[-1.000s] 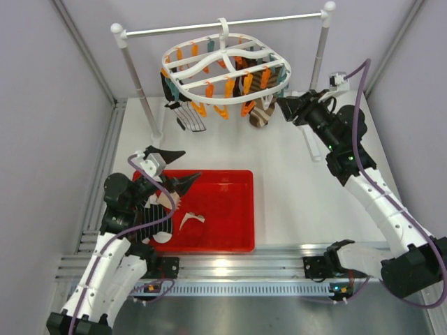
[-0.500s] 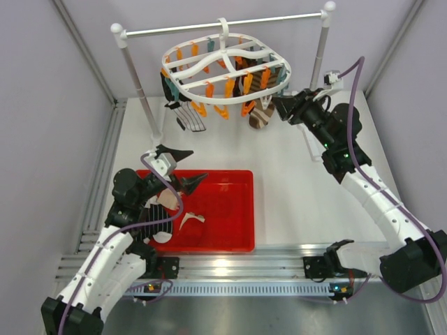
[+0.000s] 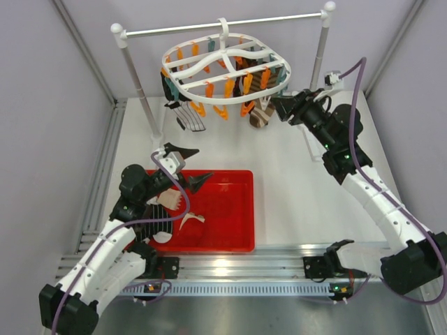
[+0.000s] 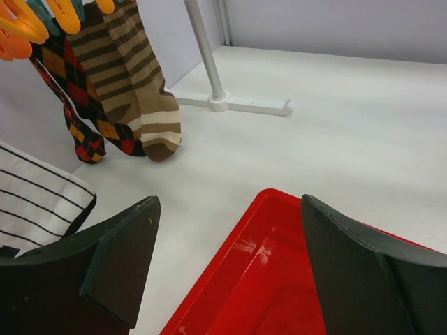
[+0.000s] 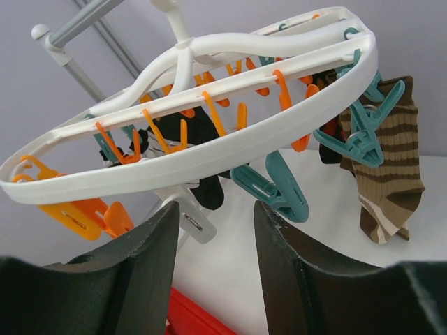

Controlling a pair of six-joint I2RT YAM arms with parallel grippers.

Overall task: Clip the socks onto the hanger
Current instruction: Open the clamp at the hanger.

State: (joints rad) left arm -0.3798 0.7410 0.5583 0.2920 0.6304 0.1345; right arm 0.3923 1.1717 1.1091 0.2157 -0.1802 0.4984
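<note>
The white hanger (image 3: pixel 223 70) hangs from the rod, with orange and teal clips. A black-and-white striped sock (image 3: pixel 187 117) and a brown striped sock (image 3: pixel 262 115) hang from it. A beige-pink sock (image 3: pixel 167 200) and a white sock (image 3: pixel 190 221) lie in the red tray (image 3: pixel 230 209). My left gripper (image 3: pixel 190 166) is open and empty over the middle of the tray's far edge. My right gripper (image 3: pixel 279 105) is open and empty just right of the hanger. In the right wrist view it (image 5: pixel 216 209) sits under the hanger's rim (image 5: pixel 209 150), near a teal clip (image 5: pixel 276 185).
The white rod (image 3: pixel 223 23) stands on two posts, the right post (image 3: pixel 320 52) beside my right arm. In the left wrist view I see the brown striped sock (image 4: pixel 150 91), a dark red argyle sock (image 4: pixel 77 98) and the post's foot (image 4: pixel 230 103). Grey walls enclose the table.
My left gripper has moved to the right over the tray's far edge. My right gripper moved slightly toward the hanger, then held still.
</note>
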